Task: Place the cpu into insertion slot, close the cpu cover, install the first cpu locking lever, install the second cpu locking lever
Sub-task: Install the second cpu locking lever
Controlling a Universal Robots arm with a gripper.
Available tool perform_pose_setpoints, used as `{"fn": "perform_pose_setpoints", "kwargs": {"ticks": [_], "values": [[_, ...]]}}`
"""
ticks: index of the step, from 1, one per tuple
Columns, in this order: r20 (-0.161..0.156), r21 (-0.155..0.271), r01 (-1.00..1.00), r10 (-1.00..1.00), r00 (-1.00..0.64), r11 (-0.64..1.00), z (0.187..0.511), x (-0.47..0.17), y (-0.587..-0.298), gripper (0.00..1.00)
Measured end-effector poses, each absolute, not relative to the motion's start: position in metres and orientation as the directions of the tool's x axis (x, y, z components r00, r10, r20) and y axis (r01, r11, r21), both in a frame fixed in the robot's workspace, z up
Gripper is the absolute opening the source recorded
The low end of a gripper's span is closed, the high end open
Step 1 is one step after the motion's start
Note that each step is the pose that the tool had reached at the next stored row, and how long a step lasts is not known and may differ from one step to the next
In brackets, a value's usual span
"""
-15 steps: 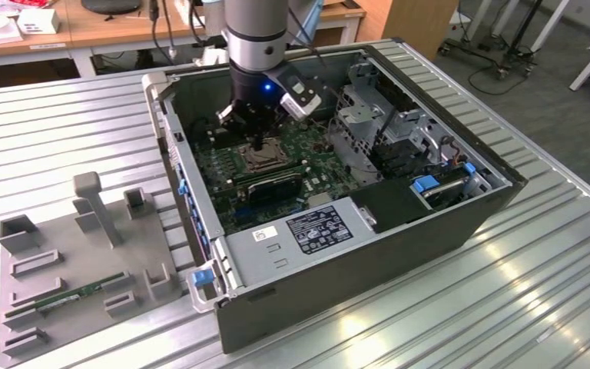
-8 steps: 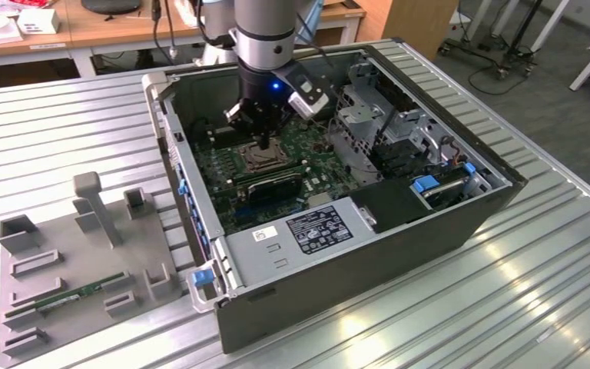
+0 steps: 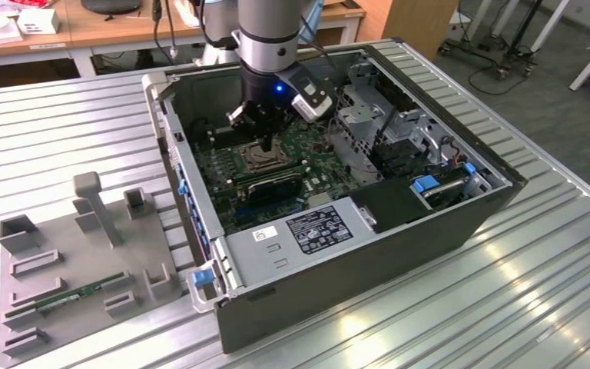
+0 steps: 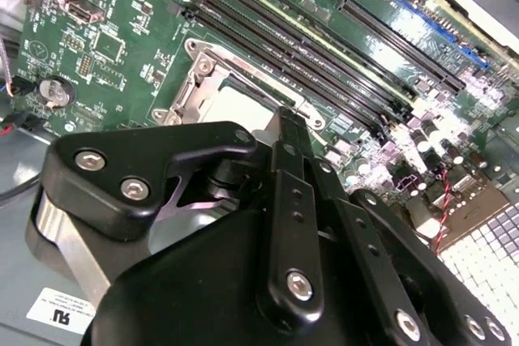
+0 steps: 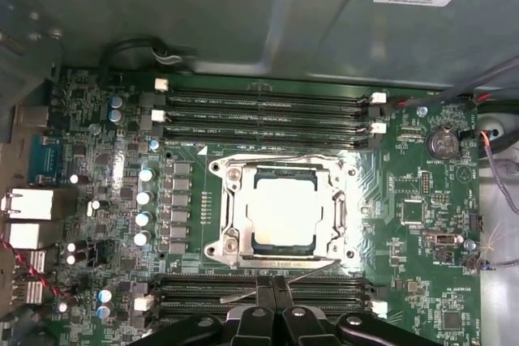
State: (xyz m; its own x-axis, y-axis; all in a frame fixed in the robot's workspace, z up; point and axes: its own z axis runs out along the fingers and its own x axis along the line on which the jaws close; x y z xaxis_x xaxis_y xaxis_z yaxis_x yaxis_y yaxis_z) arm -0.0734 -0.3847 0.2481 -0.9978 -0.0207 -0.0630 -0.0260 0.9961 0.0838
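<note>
Hanging inside an open computer case (image 3: 377, 231), the gripper (image 3: 265, 143) sits low over the green motherboard (image 3: 306, 146), just beside the socket. Its two black fingers (image 5: 272, 301) are pressed together with nothing between them, their tips resting at the socket's edge next to a row of long black memory slots (image 5: 259, 289). The chip (image 5: 282, 213), a flat square with a dull silver-tan top, already lies seated in the insertion slot (image 5: 235, 237); it also shows in the second wrist view (image 4: 237, 109), just beyond the fingertips. A thin silvery cover frame (image 5: 336, 212) lies flat around the chip, which shows through its large window. A thin wire lever (image 5: 312, 271) runs along the socket's side nearest the fingers. A round coin battery (image 5: 443, 143) sits on the board well away from the socket. In the exterior view, the case rests on a ribbed metal table (image 3: 541, 269), and a grey holder tray (image 3: 70, 269) with a green memory stick (image 3: 80, 294) lies at that view's left.
</note>
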Motion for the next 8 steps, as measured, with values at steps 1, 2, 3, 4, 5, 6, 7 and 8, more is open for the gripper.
{"fn": "perform_pose_setpoints", "kwargs": {"ticks": [1,2,3,4,5,6,7,8], "values": [[-0.064,0.084,-0.026,-0.021,-0.998,0.996,0.2471,-0.0745,-0.3847,0.11],[-0.064,0.084,-0.026,-0.021,-0.998,0.996,0.2465,-0.0752,-0.3848,0.11],[-0.064,0.084,-0.026,-0.021,-0.998,0.996,0.2458,-0.0757,-0.3848,0.11],[-0.064,0.084,-0.026,-0.021,-0.998,0.996,0.2451,-0.0763,-0.385,0.11],[-0.064,0.084,-0.026,-0.021,-0.998,0.996,0.2446,-0.0768,-0.3851,0.11],[-0.064,0.084,-0.026,-0.021,-0.998,0.996,0.2439,-0.0773,-0.385,0.11],[-0.064,0.084,-0.026,-0.021,-0.998,0.996,0.2435,-0.0777,-0.3851,0.11],[-0.064,0.084,-0.026,-0.021,-0.998,0.996,0.2435,-0.0777,-0.3851,0.11]]}}
